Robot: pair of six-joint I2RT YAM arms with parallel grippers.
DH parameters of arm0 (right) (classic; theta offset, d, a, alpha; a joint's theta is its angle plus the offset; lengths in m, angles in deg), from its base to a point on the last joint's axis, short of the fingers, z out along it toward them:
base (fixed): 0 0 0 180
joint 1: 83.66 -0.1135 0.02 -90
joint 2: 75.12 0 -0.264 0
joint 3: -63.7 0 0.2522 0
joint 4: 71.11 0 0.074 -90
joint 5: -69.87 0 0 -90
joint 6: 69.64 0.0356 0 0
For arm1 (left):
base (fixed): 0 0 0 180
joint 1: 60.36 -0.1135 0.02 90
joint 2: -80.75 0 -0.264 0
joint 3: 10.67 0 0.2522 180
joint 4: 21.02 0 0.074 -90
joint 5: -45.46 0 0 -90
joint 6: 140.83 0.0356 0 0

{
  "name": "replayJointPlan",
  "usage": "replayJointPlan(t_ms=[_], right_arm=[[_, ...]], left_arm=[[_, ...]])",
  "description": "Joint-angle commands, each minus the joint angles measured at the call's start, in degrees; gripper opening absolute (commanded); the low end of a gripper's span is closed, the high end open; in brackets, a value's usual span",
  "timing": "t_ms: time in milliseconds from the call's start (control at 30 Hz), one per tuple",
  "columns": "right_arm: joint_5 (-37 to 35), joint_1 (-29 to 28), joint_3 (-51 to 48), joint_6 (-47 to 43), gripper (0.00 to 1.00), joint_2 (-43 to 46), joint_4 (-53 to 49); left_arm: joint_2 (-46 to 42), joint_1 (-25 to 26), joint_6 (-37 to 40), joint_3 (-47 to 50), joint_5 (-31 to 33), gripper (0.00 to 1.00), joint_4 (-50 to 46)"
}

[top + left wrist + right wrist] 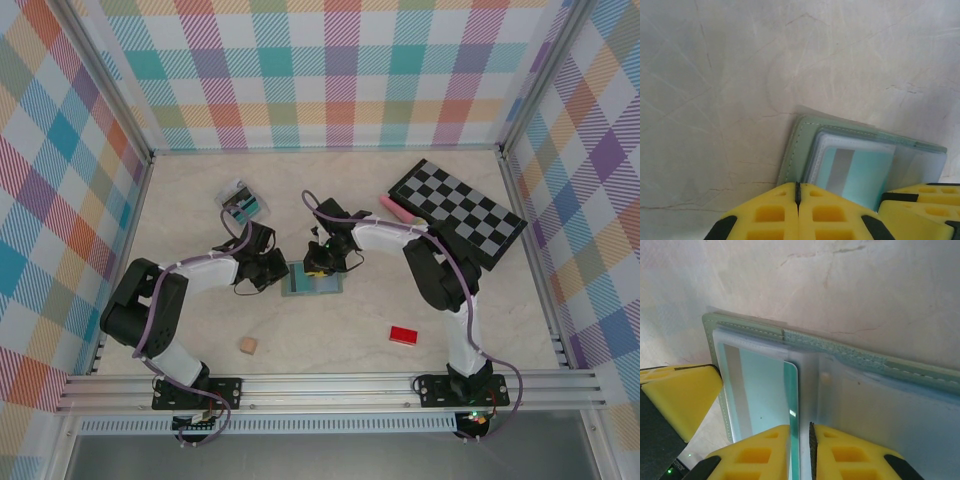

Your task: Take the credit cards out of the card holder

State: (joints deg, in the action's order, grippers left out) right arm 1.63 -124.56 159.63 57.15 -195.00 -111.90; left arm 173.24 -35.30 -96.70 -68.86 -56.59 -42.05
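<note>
The pale green card holder (312, 281) lies open on the table between both arms. In the left wrist view the card holder (799, 150) has clear sleeves holding a teal credit card (865, 170) with a grey stripe. My left gripper (798, 186) is shut, its yellow tips at the holder's near left corner; I cannot tell if they pinch anything. My right gripper (800, 428) is closing on the long edge of a teal credit card (791, 390) at the holder's middle fold (812, 385). From above, the left gripper (272, 268) is at the holder's left edge and the right gripper (322, 262) over its middle.
A black-and-grey checkered board (458, 210) lies at the back right with a pink object (394, 208) at its edge. A red block (403, 335) and a small wooden cube (247, 346) sit nearer the front. A clear packet (243, 203) lies behind the left arm.
</note>
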Motion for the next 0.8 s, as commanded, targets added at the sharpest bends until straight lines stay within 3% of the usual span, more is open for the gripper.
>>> replayJointPlan(t_ms=[0, 333, 767], right_arm=[[1.44, 0.13, 0.02, -1.29, 0.19, -1.36, -0.72], [5.58, 0.12, -0.78, -2.30, 0.15, -0.77, 1.92], [5.30, 0.21, -1.68, -2.34, 0.05, 1.78, 1.71]], left_arm=[[1.22, 1.21, -0.73, 0.93, 1.16, 0.02, 0.32], [2.35, 1.37, -1.24, 1.98, 1.24, 0.01, 0.52], [1.57, 1.35, -1.35, 2.94, 2.70, 0.01, 0.50]])
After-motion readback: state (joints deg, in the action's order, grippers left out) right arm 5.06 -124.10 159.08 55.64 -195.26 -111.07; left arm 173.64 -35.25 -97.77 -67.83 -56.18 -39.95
